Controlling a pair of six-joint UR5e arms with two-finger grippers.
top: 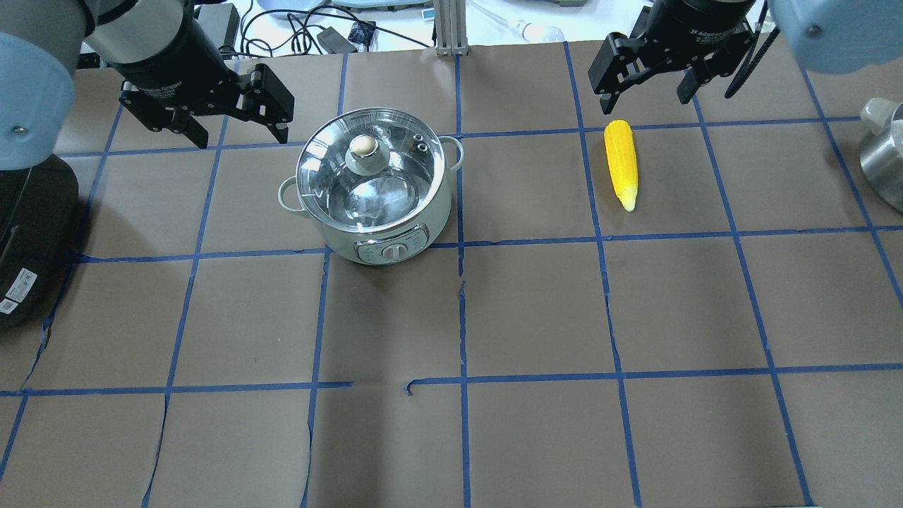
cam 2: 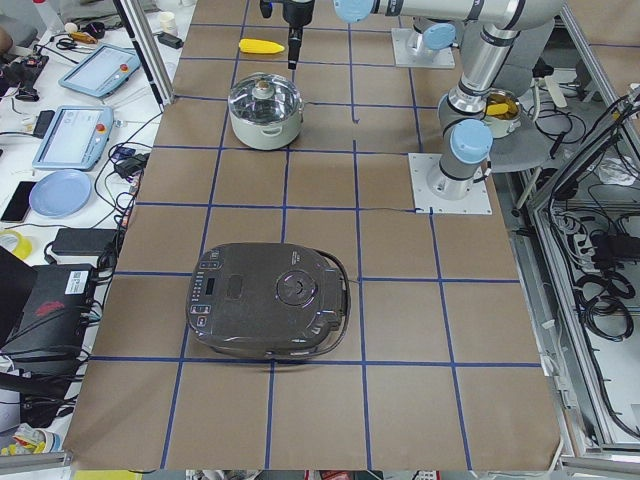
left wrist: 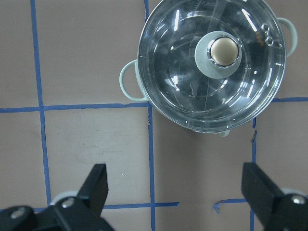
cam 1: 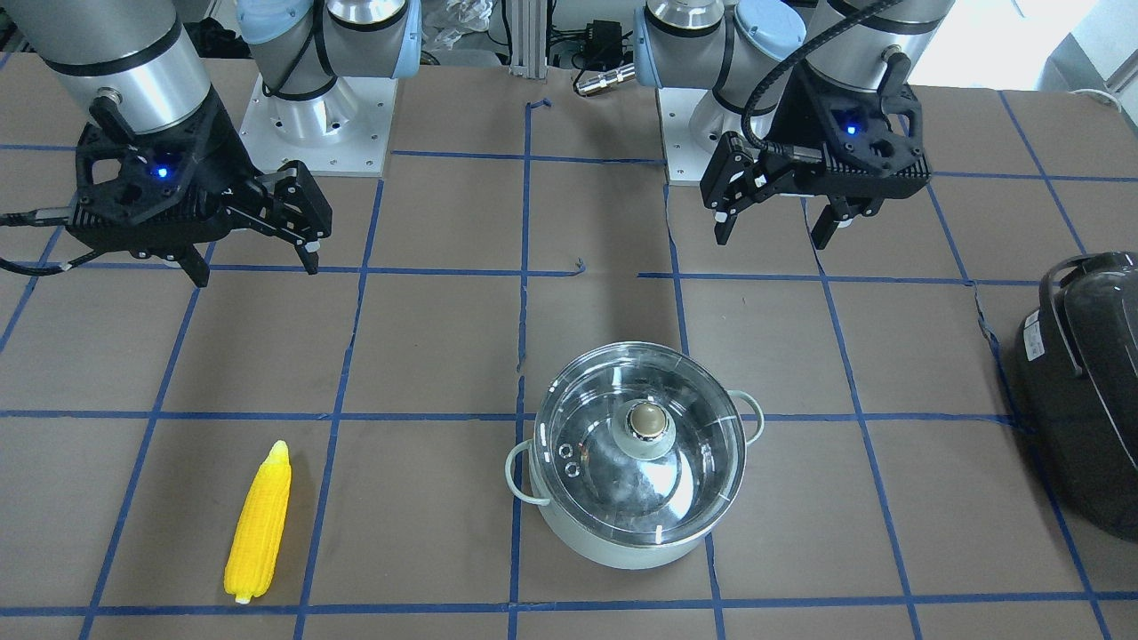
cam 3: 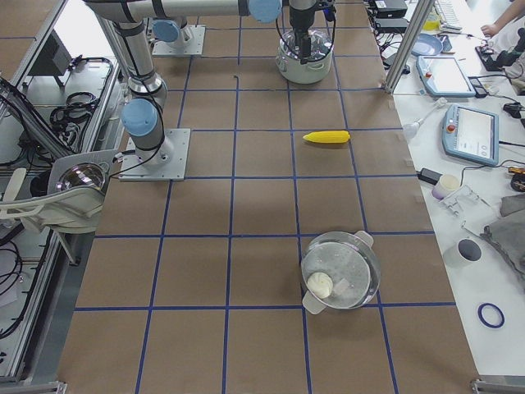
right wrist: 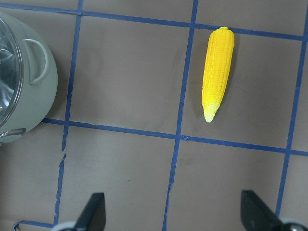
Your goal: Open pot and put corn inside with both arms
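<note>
Brown paper taped in a blue grid covers the table point(top: 536, 317); overhead, the lidded pot point(top: 374, 183) stands at eleven o'clock, the corn point(top: 621, 164) at its three o'clock. The right-end view shows a second pot point(cam 3: 340, 271). The left gripper point(top: 240, 137) and right gripper point(top: 645, 102) hang wide open, empty.

One mint-green pot point(top: 432, 220), one corn point(top: 621, 164).
</note>
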